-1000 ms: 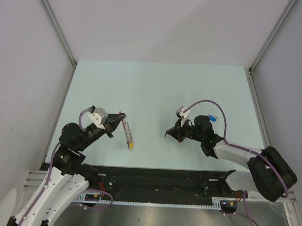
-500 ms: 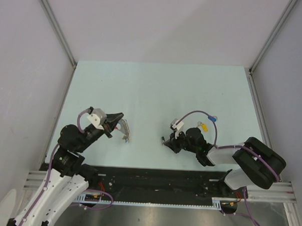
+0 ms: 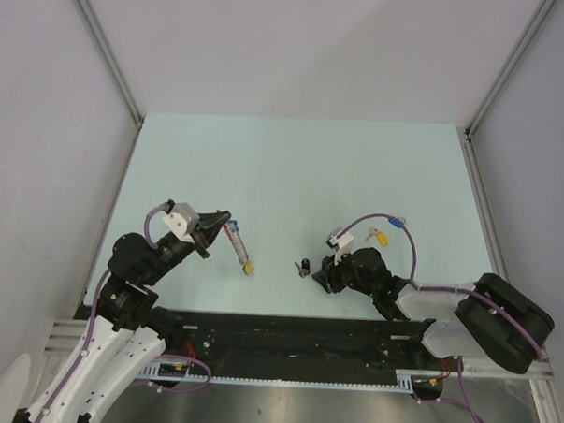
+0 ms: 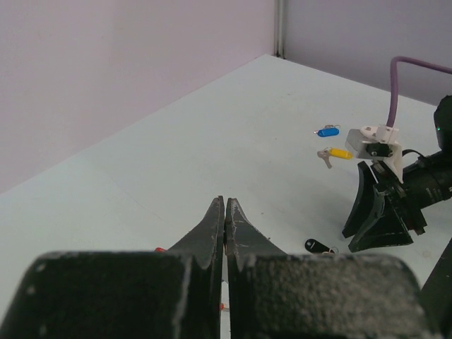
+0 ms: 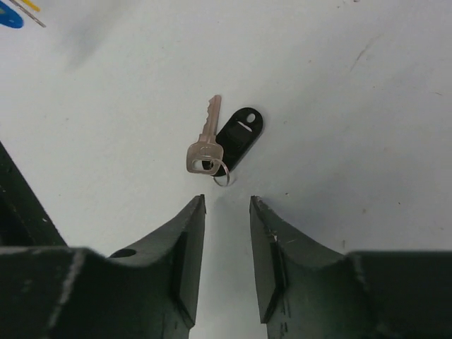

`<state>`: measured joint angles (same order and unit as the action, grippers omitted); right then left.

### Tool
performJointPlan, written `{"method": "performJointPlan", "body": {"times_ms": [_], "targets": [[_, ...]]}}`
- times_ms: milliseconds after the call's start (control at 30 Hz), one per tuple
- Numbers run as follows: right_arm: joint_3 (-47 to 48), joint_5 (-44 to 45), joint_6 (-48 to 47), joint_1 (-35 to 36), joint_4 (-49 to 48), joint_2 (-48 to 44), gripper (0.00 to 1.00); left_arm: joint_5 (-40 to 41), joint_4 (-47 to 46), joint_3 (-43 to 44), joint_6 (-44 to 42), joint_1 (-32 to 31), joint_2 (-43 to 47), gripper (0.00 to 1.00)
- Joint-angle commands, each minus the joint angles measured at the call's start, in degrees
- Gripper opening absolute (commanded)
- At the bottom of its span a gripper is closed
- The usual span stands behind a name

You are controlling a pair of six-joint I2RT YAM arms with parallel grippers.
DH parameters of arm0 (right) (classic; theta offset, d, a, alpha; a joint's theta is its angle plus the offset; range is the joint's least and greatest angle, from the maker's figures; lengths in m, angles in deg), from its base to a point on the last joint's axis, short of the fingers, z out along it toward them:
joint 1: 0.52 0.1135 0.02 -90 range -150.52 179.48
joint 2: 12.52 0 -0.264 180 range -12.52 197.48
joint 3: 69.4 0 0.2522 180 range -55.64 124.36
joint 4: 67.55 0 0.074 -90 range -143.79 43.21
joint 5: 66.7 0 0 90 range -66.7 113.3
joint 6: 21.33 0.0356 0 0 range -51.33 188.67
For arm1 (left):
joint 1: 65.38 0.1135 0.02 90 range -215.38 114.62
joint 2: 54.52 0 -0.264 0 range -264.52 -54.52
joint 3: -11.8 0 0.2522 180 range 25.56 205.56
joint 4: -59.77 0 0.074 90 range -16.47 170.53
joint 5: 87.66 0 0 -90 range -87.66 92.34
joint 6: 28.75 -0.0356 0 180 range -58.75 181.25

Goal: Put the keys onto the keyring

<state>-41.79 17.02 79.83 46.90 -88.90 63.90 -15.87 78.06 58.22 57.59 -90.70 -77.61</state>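
My left gripper (image 3: 223, 219) is shut on the top of the keyring (image 3: 237, 245), a grey coiled ring with a red part and a yellow tag at its low end. In the left wrist view the jaws (image 4: 225, 205) meet, and only red bits of the ring show below them. A black-tagged key (image 5: 236, 132) with its silver blade lies flat on the table, just ahead of my open right gripper (image 5: 227, 201) and clear of its fingers. From above that key (image 3: 304, 266) sits just left of the right gripper (image 3: 319, 271). The blue-tagged key (image 3: 400, 219) lies further back right.
A yellow-tagged key (image 3: 382, 237) lies beside the blue one, under the right arm's purple cable (image 3: 385, 218). Both show in the left wrist view, blue tag (image 4: 327, 131) and yellow tag (image 4: 340, 153). The black rail (image 3: 295, 334) runs along the near edge.
The right gripper has come down toward the near edge, opened and let go of the black-tagged key, which now lies on the table. The keyring has swung under the left gripper.
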Motion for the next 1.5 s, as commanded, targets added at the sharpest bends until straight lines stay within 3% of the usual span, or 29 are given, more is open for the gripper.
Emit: {"method": "performJointPlan", "body": {"times_ms": [0, 167, 300, 500, 600, 967, 1467], "targets": [[2.8, 2.1, 0.0, 0.9, 7.2, -7.7, 0.41, -1.1, -2.4, 0.0, -1.0, 0.4, 0.2, 0.0], [5.6, -2.9, -1.5, 0.8, 8.3, -13.8, 0.47, -3.0, -3.2, 0.0, -0.4, 0.4, -0.2, 0.0], [7.8, -8.6, 0.2, 0.1, -1.7, -15.3, 0.47, -5.9, -4.3, -0.3, 0.6, 0.4, -0.7, 0.0], [13.5, -20.9, 2.6, 0.0, -21.9, -8.1, 0.5, -10.9, -9.4, -1.4, 3.3, 0.4, -2.1, 0.0], [17.2, -24.6, 3.5, 0.1, -27.4, -4.3, 0.5, -13.2, -11.2, -1.7, 5.5, 0.4, -3.4, 0.01], [26.2, -32.6, 4.9, 0.2, -34.4, 4.3, 0.48, -18.2, -15.4, -2.8, 8.4, 0.4, -4.5, 0.0], [33.3, -36.7, 5.9, 1.9, -34.8, 12.0, 0.28, -19.3, -16.6, -3.2, 8.9, 0.4, -3.3, 0.0]]}}
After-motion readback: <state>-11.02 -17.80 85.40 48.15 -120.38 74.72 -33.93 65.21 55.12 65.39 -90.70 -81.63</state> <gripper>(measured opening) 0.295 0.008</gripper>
